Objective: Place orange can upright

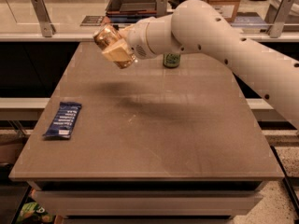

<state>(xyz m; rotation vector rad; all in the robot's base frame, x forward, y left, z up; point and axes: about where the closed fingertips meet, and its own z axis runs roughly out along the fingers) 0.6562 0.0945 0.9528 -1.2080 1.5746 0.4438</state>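
We have the orange can (105, 35) in the air, clamped in the end effector (117, 52) above the far left part of the tabletop (154, 143). A pale finger (117, 54) lies across the can's side, so we read the grip as closed firmly on it. The can is tilted, with one silver end pointing up and to the left and the other down toward the wrist. It is not upright, and it touches nothing but the end effector. A soft shadow on the tabletop below tells us it hangs clear of the surface.

So we judge the pick-up as done and the placing as not yet done. What is left is to turn the wrist until the can stands vertical, lower it until its bottom end meets the tabletop, let go, and draw away without tipping it.

The green can (171, 59) stands upright near the far edge, partly hidden behind the arm (224, 45). A blue snack bar (63, 120) lies flat near the left edge, well apart from the held can. We would aim for the stretch of tabletop between them, minding the green can as the arm swings.
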